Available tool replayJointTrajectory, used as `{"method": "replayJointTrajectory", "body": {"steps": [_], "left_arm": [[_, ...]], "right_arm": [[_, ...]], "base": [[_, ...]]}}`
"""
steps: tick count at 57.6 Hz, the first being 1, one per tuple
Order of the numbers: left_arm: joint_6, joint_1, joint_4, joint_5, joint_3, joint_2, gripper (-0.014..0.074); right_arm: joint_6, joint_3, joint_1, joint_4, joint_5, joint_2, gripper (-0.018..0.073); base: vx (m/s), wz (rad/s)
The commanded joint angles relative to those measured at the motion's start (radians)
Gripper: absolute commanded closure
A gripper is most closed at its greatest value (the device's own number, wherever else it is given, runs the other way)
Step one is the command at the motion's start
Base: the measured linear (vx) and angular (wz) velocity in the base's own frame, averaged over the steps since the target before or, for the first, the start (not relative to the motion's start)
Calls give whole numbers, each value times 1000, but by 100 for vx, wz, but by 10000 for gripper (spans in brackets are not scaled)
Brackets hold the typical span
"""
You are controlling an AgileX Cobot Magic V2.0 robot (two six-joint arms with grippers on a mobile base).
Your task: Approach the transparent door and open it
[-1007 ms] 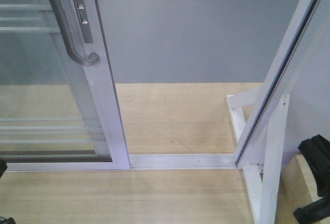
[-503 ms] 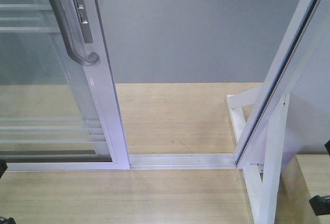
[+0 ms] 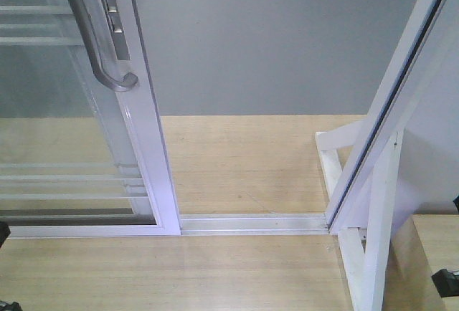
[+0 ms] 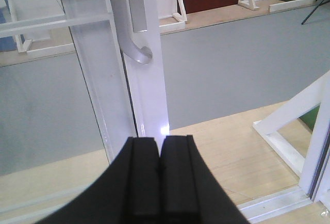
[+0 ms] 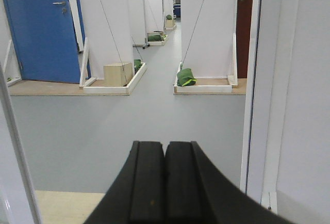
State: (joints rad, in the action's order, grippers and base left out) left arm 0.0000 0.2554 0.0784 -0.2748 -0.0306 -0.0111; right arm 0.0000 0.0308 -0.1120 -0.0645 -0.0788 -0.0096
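Already the tall clear-glass sliding door in its glossy white frame (image 3: 147, 146) stands slid aside at the left, leaving a wide gap above the floor track (image 3: 251, 222). Both the left gripper (image 4: 160, 154) and right gripper (image 5: 165, 157) have pads pressed together, holding nothing. To widen it, push leftward against the white stile below the curved silver-grey pull handle (image 4: 138, 53).

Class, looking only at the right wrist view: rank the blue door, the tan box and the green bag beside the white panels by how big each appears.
1. Blue door, clearly largest.
2. Tan cardboard box.
3. Green bag, about as big; this order is unsure.
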Motion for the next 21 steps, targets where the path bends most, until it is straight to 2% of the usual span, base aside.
{"method": "replayJointTrajectory", "body": {"steps": [1, 21], "left_arm": [[-8, 4, -6, 77, -10, -15, 594], [-8, 4, -6, 77, -10, -15, 594]], "right_arm": [[0, 3, 5, 1, 79, -15, 564], [0, 3, 5, 1, 79, -15, 564]], "base": [[0, 0], [0, 0]]}}
